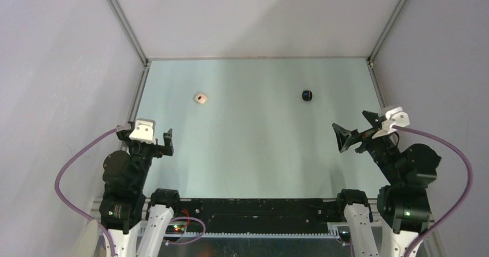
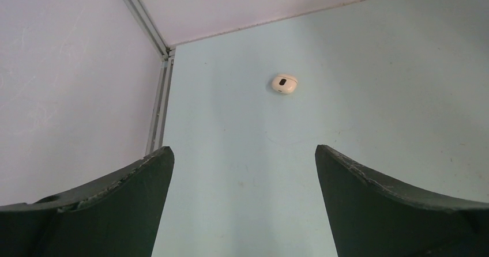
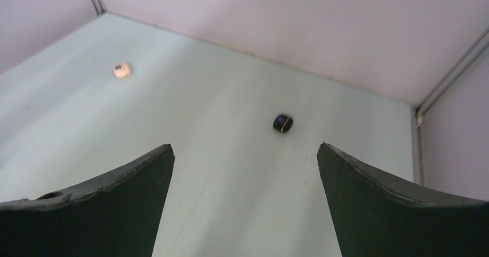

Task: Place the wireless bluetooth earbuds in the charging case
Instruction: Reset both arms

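A small cream-white, pebble-shaped charging case [image 1: 200,98] lies at the far left of the pale green tabletop [image 1: 254,153]. A black, pebble-shaped charging case [image 1: 307,95] lies well apart from it at the far right. Both are too small to tell whether the wireless bluetooth earbuds sit inside. The 2 arms hang back near their bases. The left gripper [image 2: 243,148] and the right gripper [image 3: 245,146] each have their dark fingers spread wide, holding nothing.
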You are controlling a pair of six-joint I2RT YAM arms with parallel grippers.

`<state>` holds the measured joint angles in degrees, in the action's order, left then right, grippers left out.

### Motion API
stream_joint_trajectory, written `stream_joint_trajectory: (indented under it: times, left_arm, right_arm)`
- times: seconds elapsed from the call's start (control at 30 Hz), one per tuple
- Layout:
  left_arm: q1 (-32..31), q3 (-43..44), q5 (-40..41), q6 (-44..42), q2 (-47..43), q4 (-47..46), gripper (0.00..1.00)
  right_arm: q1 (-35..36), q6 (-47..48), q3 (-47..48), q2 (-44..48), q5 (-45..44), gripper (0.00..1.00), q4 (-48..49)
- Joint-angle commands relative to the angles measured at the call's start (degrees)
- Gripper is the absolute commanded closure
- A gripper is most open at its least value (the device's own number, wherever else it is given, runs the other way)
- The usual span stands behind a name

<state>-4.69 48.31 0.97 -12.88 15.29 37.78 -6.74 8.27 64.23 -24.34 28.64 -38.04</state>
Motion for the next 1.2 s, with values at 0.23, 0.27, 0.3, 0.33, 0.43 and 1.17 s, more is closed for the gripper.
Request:
stream_joint_trajectory:
  times: [0.23,0.27,0.3,0.33,0.43,1.17]
  left_arm:
    - [0.8,-1.9,3.6,3.3,-1.7,-1.6,0.01]
    - [0.8,-2.1,3.7,3.3,-1.6,-1.8,0.01]
    - [0.8,-2.3,3.7,3.2,-1.7,-1.9,0.01]
    - [0.8,-2.7,3.7,3.3,-2.0,-2.0,0.01]
    - [1.0,-2.7,3.3,3.3,-2.5,-1.7,0.01]
    - [1.5,-3.4,2.1,3.2,-1.2,-1.8,0.01]
  right_arm:
    - [-0.8,-3.6,-11.6,3.1,-10.2,0.01,4.2]
    - [-0.8,-4.3,-11.6,3.3,-10.6,0.01,4.4]
    - [-0.8,-4.6,-11.5,3.5,-11.4,0.01,4.6]
    - [-0.8,-5.3,-11.4,3.4,-12.3,0.01,4.7]
    - [0.1,-6.5,-11.1,3.6,-14.8,0.01,4.9]
    - [2.7,-7.2,-11.2,3.0,-19.1,0.01,4.5]
